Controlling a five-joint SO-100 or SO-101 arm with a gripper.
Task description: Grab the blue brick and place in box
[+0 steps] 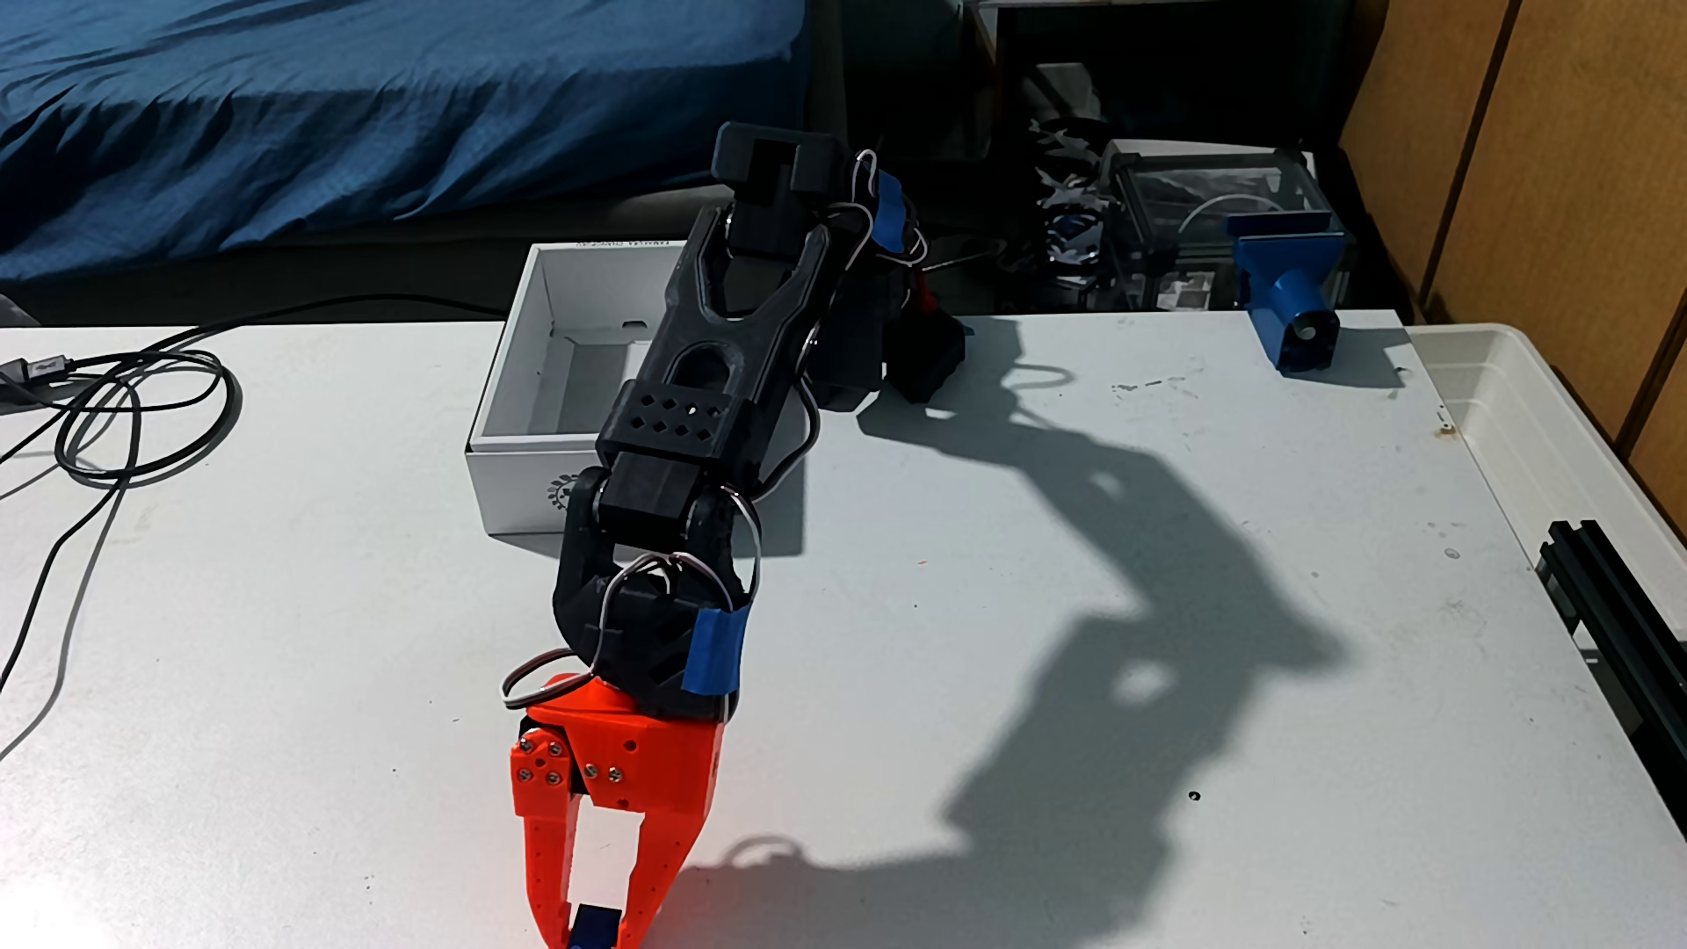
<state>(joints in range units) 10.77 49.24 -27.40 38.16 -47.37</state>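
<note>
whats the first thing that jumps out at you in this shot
The orange gripper at the bottom edge of the fixed view stands out most, its fingers closed around the blue brick low on the white table. Behind it the black arm stretches back across the open white box, throwing a big dark shadow to the right.

Your widest free room is the bare white table [1050,639] to the right of the arm [703,392] in the fixed view. On the left, looped cables [137,411] lie across the surface. The box [539,401] stands open-topped behind the arm, whose black links lean over its right side.
</note>
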